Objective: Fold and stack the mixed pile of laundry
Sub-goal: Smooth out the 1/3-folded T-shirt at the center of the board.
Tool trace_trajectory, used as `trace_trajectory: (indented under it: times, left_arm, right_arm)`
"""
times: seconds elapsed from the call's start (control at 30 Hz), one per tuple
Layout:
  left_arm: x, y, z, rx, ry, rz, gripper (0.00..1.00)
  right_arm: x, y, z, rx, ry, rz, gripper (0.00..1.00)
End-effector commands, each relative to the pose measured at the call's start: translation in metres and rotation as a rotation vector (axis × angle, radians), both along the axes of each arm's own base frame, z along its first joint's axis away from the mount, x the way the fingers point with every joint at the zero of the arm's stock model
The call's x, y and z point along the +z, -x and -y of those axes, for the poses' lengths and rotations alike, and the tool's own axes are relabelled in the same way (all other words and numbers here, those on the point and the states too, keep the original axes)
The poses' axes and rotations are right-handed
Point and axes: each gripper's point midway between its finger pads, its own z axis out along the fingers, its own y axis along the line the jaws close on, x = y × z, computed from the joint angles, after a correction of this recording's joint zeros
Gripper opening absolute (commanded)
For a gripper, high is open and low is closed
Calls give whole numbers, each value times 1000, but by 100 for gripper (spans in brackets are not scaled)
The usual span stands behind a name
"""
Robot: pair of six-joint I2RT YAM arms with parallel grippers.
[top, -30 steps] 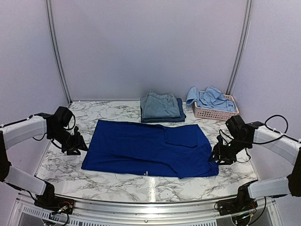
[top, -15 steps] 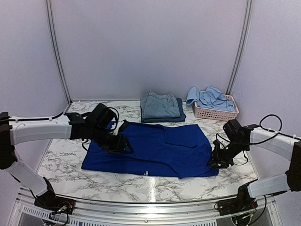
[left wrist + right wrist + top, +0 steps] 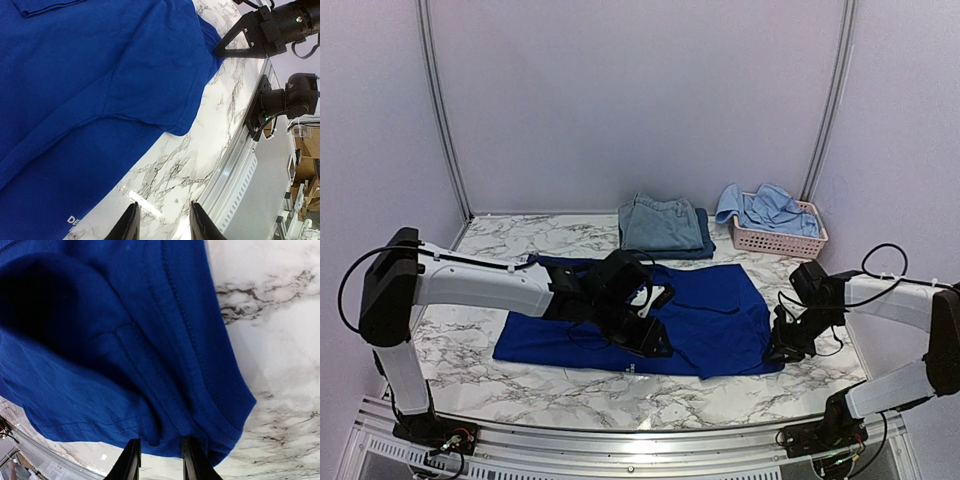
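One basket (image 3: 776, 243) holds light-blue garments (image 3: 772, 210)

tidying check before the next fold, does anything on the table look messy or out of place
Yes. A light-blue garment spills over the rim of the pink basket at the back right. The royal-blue T-shirt lies crooked, one part flapped over itself. The folded denim stack looks neat.

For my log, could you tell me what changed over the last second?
The left end effector swept rightward from the table's left side to hover over the T-shirt's near edge. The right end effector stays at its near right corner; folded clothes and basket unchanged.
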Motion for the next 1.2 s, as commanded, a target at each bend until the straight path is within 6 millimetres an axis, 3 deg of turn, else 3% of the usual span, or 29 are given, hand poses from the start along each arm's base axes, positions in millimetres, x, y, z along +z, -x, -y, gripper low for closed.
trace_trajectory:
  times: [0.0, 0.2, 0.6, 0.73, 0.87, 1.17]
  left_arm:
    - [-4, 9, 27, -59, 20, 45, 35]
    - [-17, 12, 36, -71, 2, 44, 35]
    - [-21, 12, 47, -88, 9, 43, 36]
    - [-29, 15, 55, -109, 3, 44, 36]
    - [-38, 18, 60, -136, -9, 59, 36]
    - [-59, 30, 70, -184, -29, 56, 36]
  right_arm:
    - [25, -21, -7, -9, -30, 86, 26]
    - [40, -26, -12, -1, -51, 103, 27]
    - [2, -12, -5, 13, -14, 41, 26]
    - [-2, -18, -7, 17, -19, 44, 18]
    - [2, -22, -8, 18, -23, 51, 8]
    - [13, -29, -8, 24, -11, 64, 15]
